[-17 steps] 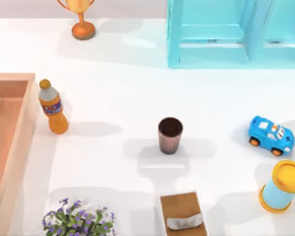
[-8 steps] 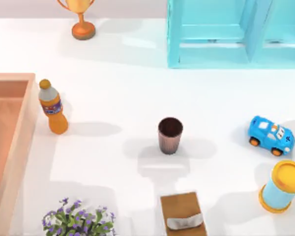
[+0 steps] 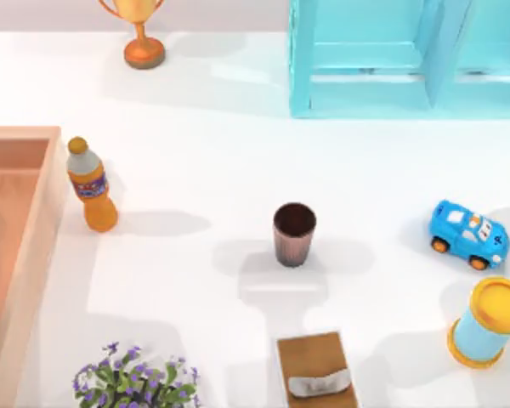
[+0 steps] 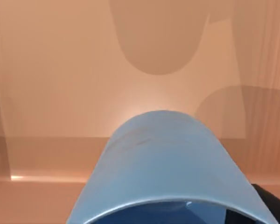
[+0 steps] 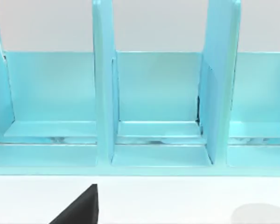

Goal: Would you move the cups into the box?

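Observation:
A light blue cup (image 4: 163,163) sits very close in the left wrist view, over the peach-orange floor of the box (image 4: 60,70). My left gripper is shut on it, with a dark finger (image 4: 270,205) showing at its rim. The cup's shadow falls on the box floor. In the top view the box (image 3: 36,246) lies at the table's left edge. The dark brown ribbed cup (image 3: 294,234) stands upright alone at the table's middle. A dark part of my right gripper (image 5: 79,207) shows low in the right wrist view, facing the turquoise shelf unit (image 5: 154,107).
An orange bottle (image 3: 91,185) stands just right of the box wall. A trophy (image 3: 142,34) and the shelf unit (image 3: 382,59) are at the back. A blue toy car (image 3: 467,234) and a yellow-capped cylinder (image 3: 490,321) are at the right. Flowers (image 3: 136,382) and a brown block (image 3: 317,374) are in front.

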Robot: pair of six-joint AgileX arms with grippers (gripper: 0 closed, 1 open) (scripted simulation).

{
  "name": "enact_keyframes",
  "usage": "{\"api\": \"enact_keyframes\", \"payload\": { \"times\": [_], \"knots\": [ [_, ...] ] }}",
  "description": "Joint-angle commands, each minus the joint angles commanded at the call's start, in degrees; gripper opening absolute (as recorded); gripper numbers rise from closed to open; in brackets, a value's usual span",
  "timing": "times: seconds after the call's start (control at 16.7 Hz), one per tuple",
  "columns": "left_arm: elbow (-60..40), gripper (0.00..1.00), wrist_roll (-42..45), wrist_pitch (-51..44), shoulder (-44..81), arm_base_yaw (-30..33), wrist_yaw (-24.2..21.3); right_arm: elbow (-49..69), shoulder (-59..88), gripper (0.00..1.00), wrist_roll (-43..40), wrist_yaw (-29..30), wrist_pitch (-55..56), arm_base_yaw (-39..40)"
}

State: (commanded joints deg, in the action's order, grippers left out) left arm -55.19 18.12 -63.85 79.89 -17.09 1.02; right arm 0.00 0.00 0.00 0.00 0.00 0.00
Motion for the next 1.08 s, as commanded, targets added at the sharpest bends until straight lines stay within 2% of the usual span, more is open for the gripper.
{"api": "enact_keyframes", "payload": {
  "times": [0.6, 1.08],
  "knots": [
    [0.0, 0.98, 0.0, 0.0, 0.0, 0.0, 0.0, 0.0, 0.0, 1.0, 0.0, 0.0, 0.0, 0.0],
    [0.0, 1.0, 0.0, 0.0, 0.0, 0.0, 0.0, 0.0, 0.0, 1.0, 0.0, 0.0, 0.0, 0.0]
  ]
}}
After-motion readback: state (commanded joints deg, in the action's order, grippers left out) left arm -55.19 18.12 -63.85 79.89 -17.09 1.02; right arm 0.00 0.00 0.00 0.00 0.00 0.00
